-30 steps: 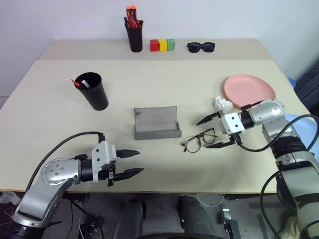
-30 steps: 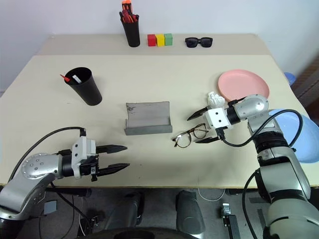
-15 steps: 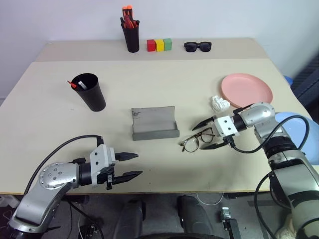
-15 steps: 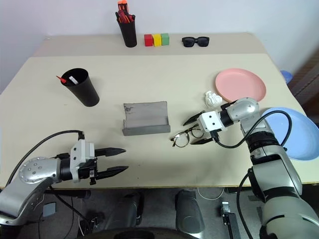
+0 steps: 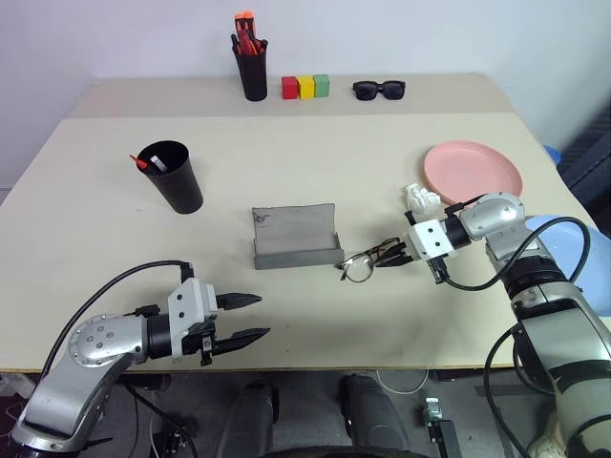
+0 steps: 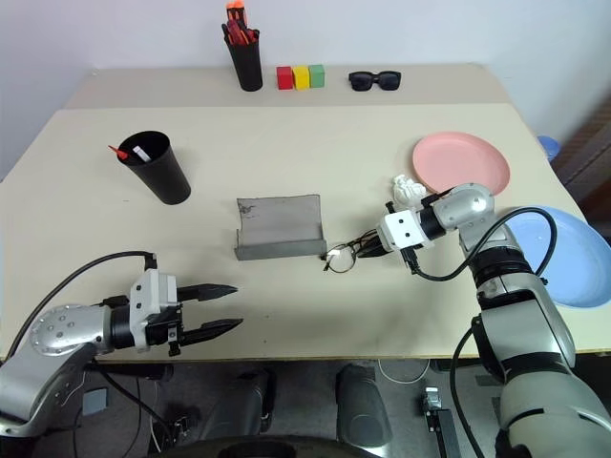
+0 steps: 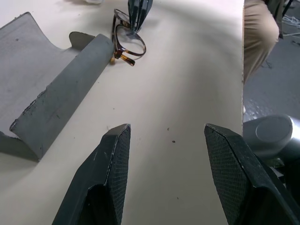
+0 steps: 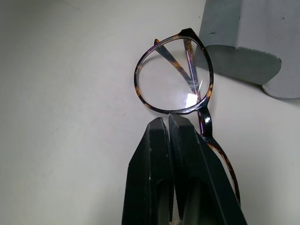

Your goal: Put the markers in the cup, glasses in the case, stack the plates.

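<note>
Looking down from the head camera, the right gripper (image 5: 399, 254) has its fingers pressed together on the glasses (image 5: 368, 261), which lie on the table (image 5: 305, 162) just beside the open grey case (image 5: 296, 237). From the left wrist, the left gripper (image 7: 166, 140) hovers over the table edge with fingers (image 7: 112, 154) apart and empty. From the right wrist, the shut fingers (image 8: 159, 150) pinch the frame at the rim of one lens.

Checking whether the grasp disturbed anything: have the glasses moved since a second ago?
Yes. The glasses slid toward the case, now by its corner, with the right gripper shut on them.
</note>
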Motion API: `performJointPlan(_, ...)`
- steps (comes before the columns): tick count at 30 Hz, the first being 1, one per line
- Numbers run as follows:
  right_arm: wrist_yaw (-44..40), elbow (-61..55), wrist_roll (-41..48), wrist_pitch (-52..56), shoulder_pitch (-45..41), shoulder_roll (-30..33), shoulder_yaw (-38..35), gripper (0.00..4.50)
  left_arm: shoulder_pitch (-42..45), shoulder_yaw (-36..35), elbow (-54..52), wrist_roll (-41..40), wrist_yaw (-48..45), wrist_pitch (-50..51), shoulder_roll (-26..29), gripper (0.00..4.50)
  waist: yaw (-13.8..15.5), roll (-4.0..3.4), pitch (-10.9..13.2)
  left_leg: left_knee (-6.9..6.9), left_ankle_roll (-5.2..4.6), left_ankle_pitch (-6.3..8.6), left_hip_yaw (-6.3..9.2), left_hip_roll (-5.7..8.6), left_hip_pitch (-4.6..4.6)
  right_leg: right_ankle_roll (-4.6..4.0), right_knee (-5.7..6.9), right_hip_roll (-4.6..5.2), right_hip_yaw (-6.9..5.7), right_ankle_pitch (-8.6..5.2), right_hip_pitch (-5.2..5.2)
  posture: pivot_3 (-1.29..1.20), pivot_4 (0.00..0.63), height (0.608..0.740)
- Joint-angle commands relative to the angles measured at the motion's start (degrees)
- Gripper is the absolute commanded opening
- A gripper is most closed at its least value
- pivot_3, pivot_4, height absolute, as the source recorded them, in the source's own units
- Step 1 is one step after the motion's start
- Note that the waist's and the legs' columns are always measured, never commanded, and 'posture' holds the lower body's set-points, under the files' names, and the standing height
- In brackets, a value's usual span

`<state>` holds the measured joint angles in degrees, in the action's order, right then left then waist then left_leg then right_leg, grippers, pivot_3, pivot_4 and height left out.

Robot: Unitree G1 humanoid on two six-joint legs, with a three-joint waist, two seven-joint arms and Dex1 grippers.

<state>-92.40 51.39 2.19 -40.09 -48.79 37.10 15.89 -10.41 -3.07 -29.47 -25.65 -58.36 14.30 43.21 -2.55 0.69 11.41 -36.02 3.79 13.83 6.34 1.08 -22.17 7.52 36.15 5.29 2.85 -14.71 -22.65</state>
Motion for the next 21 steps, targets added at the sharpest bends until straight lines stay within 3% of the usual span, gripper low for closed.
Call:
performJointPlan(1,-0.06,-0.62,0.11,-0.21,-0.46,0.44,-0.75,0.08,0.62,-0.7,-1.24,-0.53,0.0,-0.93,0.1,2.53,-0.01,0.0,0.0,0.0,0.0,0.0,0.0,0.0,0.0,-0.01,0.0,0.0,0.0,0.0,0.0,0.0,0.15,0.74)
performJointPlan(15,0.19,-0.66,3.06,0.96,-2.94,-1.0,-2.83,0.08,1.89,0.04,-1.41,-0.6,0.4,-0.03,-0.22,2.53,-0.1,-0.01,0.0,0.01,0.0,0.0,0.0,0.0,0.0,0.0,0.0,0.0,0.0,0.0,-0.01,0.0,0.15,0.74)
performJointPlan(21,-0.1,-5.37,6.14,5.33,-0.52,2.35,2.63,0.08,1.41,-0.09,-1.62,-0.58,0.73,-0.12,-0.43,2.53,0.06,-0.01,0.01,0.01,0.0,0.0,0.0,0.0,-0.02,0.02,0.0,0.01,0.0,0.01,-0.01,0.0,0.15,0.74)
